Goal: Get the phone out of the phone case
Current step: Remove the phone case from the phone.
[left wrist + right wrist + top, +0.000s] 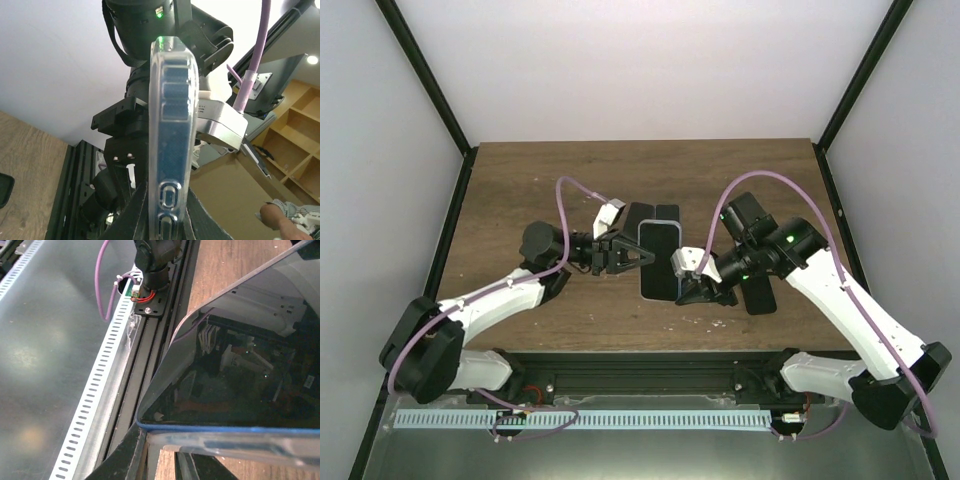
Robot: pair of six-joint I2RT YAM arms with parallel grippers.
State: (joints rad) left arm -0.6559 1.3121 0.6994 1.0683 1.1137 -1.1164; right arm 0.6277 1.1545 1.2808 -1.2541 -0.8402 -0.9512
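Top external view: phone [658,262] in clear case [172,165] held above counter [520,180] middle, off surface; left gripper [635,252] pinched case's left side as anchor; right gripper [682,285] pinched right edge (likely peeling rim off phone).

**A:** Where does the top view sit?
**B:** High above and behind the arm bases. It looks down over the whole worktop [520,190].
**A:** And the wrist views?
**B:** Both are very close. The left one looks along the phone [172,125] edge towards the right arm [145,25]. The right one looks across its screen towards the base rail [157,340]. All three share the phone.
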